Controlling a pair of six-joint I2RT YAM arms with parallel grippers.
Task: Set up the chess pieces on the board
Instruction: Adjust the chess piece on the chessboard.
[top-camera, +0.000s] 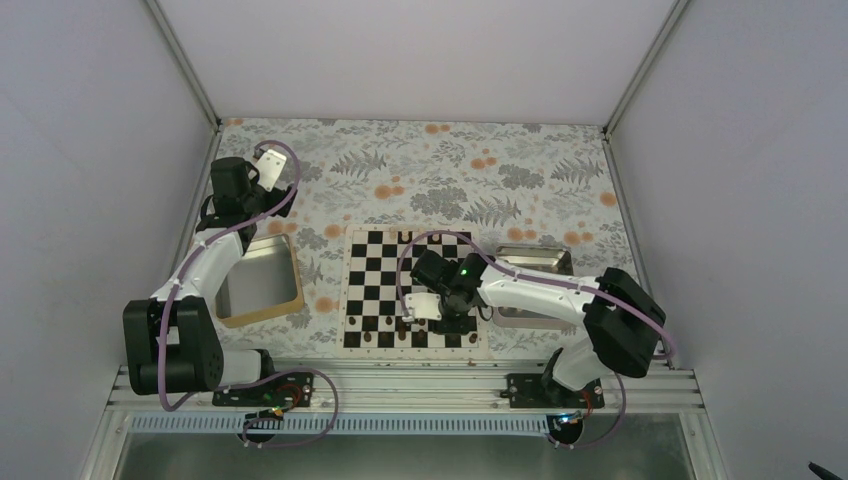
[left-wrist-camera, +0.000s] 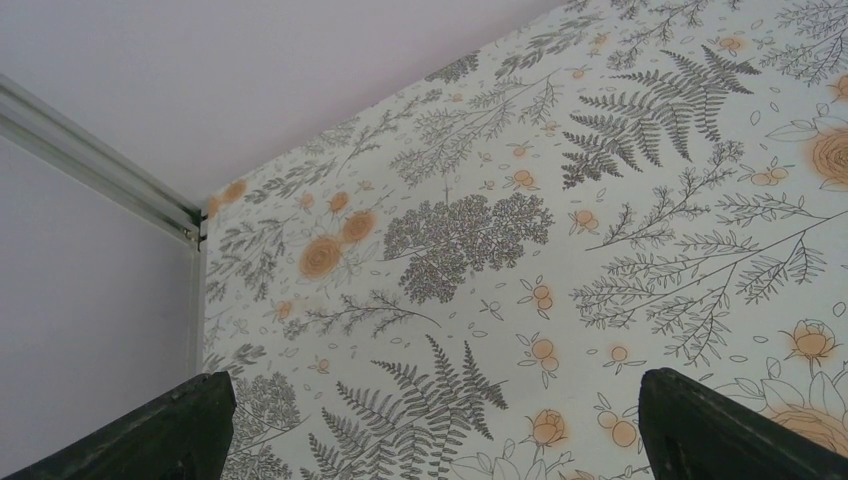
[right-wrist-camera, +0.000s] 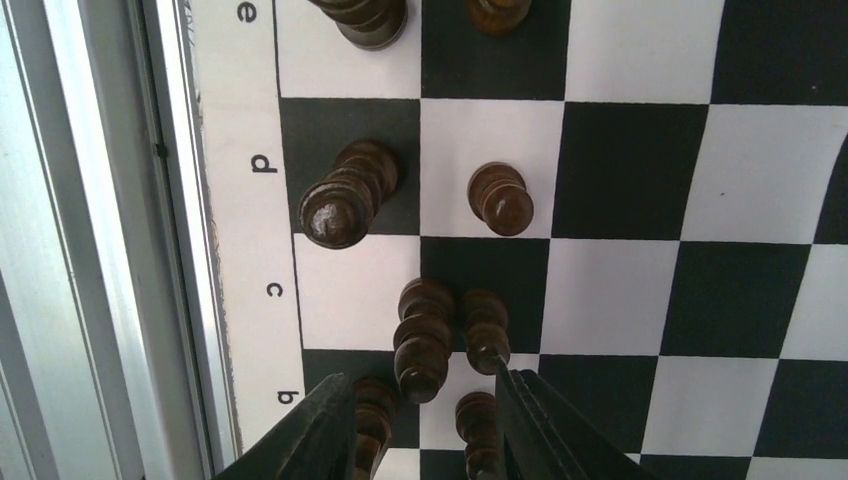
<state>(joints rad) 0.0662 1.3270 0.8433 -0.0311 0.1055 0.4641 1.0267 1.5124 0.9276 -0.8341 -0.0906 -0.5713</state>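
Right pincer (right-wrist-camera: 422, 380) straddles a dark chessman (right-wrist-camera: 422, 335) on the board (right-wrist-camera: 620, 170), perhaps centring it; grip, I cannot tell. Left pincer (left-wrist-camera: 435, 385) open.

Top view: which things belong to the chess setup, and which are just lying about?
Job: chessboard; dark chessmen on its near rows; right hand over them.
Lying about: left tray; right steel tray; left hand, open over the floral cloth.
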